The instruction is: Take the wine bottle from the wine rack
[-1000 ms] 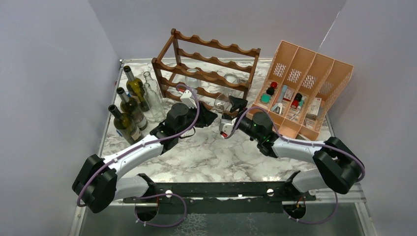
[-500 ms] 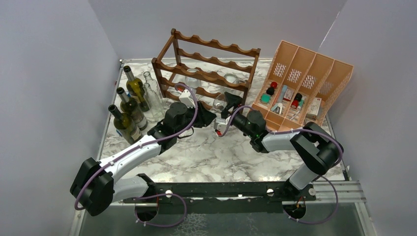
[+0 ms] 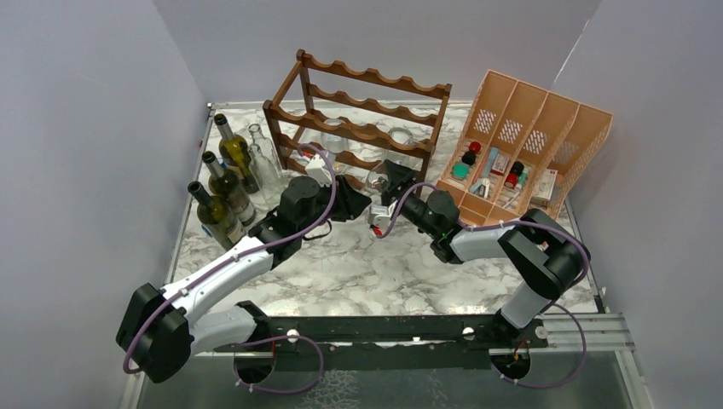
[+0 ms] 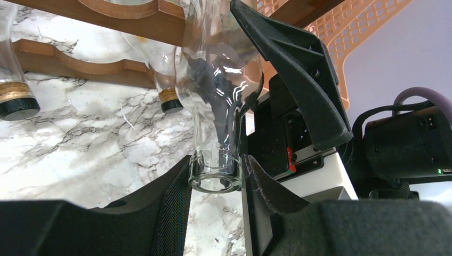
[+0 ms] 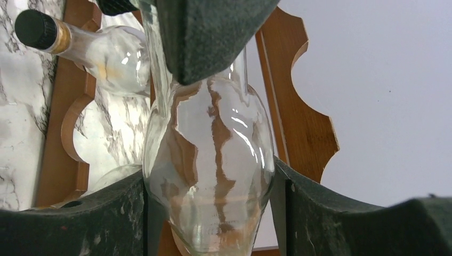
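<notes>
The wine rack [image 3: 375, 79] and capped bottles [image 4: 16, 101] crowd the wine bottle [image 4: 216, 90].

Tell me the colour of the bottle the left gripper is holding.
The wine bottle is clear, colourless glass; the right wrist view shows it best.

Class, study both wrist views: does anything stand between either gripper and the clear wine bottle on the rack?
Nothing visible does. The left gripper is shut on the neck of the clear wine bottle near its mouth, and the right gripper is closing on its body from both sides. The wine rack lies behind it, not between.
</notes>
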{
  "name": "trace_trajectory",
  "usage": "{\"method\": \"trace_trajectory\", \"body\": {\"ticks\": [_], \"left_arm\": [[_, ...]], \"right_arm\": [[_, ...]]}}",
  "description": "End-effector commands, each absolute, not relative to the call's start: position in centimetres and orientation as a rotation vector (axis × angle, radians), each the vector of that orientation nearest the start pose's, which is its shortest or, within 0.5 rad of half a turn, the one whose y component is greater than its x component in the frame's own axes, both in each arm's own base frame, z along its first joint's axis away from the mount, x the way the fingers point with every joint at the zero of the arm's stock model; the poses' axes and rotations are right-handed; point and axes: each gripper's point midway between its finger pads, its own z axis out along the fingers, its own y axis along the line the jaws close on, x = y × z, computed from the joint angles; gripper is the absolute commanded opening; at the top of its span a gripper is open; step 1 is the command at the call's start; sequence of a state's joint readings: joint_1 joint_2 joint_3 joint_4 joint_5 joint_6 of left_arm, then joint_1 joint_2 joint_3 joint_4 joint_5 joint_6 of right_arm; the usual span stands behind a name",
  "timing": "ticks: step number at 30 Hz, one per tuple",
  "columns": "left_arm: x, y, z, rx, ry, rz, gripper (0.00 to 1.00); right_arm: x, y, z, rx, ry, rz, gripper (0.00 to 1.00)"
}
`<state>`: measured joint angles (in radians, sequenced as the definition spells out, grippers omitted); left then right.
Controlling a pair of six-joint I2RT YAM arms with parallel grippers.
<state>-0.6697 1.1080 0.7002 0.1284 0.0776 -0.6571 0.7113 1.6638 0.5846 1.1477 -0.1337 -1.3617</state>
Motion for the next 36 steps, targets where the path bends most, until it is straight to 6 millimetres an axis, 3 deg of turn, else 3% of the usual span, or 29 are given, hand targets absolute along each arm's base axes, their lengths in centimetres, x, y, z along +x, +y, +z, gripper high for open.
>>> {"method": "trace_trajectory", "body": {"ticks": [1,9,12,18,22,26,30,36], "left_arm": [[27.5,-26.0,23.2,0.061,1.917,-0.969,0.12],[26.9,-25.7,24.3,0.094,1.917,-0.964,0.58],[26.4,-25.4,24.7,0.152,1.915,-0.94,0.69],[26.2,-22.7,26.9,0.129,1.872,-0.815,0.92],[26.1,-20.0,29.7,0.12,1.818,-0.69,0.97],[25.8,-17.0,34.7,0.076,1.71,-0.584,0.99],[25.2,-15.6,39.0,0.068,1.603,-0.564,0.99],[24.9,-14.6,41.0,0.057,1.559,-0.541,0.99]], "right_arm": [[35.6,29.5,22.9,-1.294,0.606,-0.412,0.66],[33.2,31.1,23.7,-1.298,0.555,-0.335,0.65],[32.3,31.5,23.7,-1.308,0.562,-0.261,0.63],[31.3,32.1,23.8,-1.308,0.541,-0.233,0.6],[30.2,32.8,24.9,-1.293,0.538,-0.195,0.59],[28.7,33.8,25.2,-1.312,0.564,-0.121,0.59],[26.8,35.0,25.9,-1.313,0.589,-0.008,0.56],[22.5,37.6,26.4,-1.352,0.569,0.245,0.55]]}}
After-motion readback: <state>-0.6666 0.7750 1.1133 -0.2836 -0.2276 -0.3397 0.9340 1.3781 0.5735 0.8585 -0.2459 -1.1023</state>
